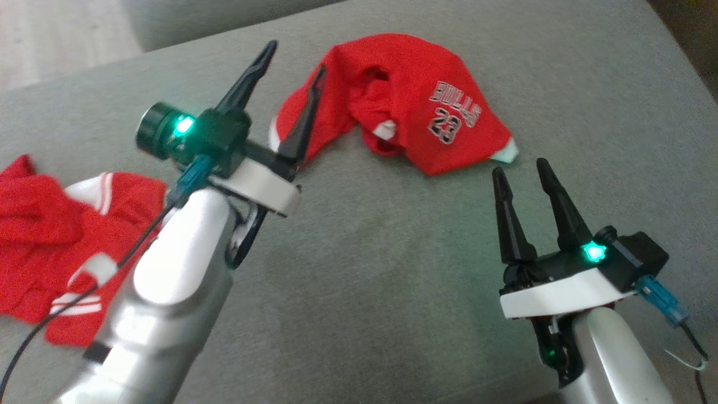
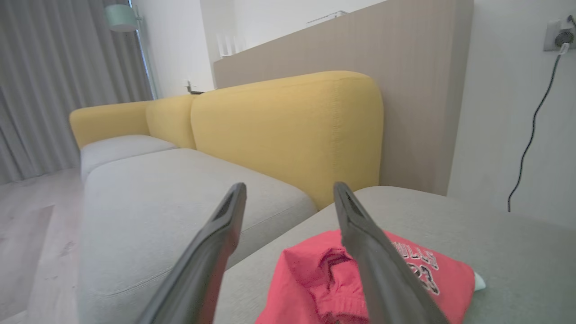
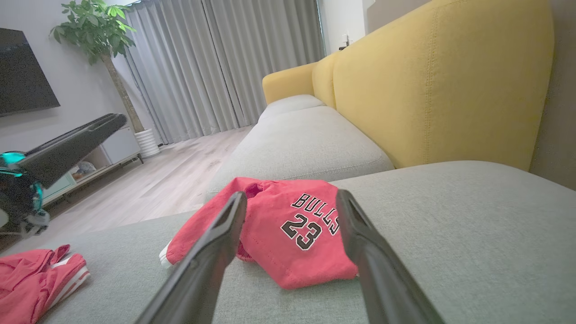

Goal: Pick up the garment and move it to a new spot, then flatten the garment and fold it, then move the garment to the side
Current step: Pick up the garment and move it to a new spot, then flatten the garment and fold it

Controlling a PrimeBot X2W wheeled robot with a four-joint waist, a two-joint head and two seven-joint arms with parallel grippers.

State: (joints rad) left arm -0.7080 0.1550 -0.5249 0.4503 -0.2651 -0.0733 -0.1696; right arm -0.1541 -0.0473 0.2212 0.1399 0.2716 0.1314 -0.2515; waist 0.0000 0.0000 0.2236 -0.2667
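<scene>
Head view | red garment point(image 1: 426, 106) lies crumpled on the grey sofa cushion point(image 1: 364, 269), ahead of both arms; its long axis runs from left pincer point(image 1: 297, 57) down-right toward right pincer point(image 1: 520, 167) | left pincer: spread, empty, over garment's left end, seemingly nearer | right pincer: spread, empty, tips just short of garment's near right corner | second red garment point(image 1: 45, 235) well apart, far left

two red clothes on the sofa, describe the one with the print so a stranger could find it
Start at the grey seat cushion beside the yellow backrest. The red garment lies crumpled near its far side. Unlike the white-striped red heap at the cushion's left edge, it bears BULLS and 23 in black.
</scene>
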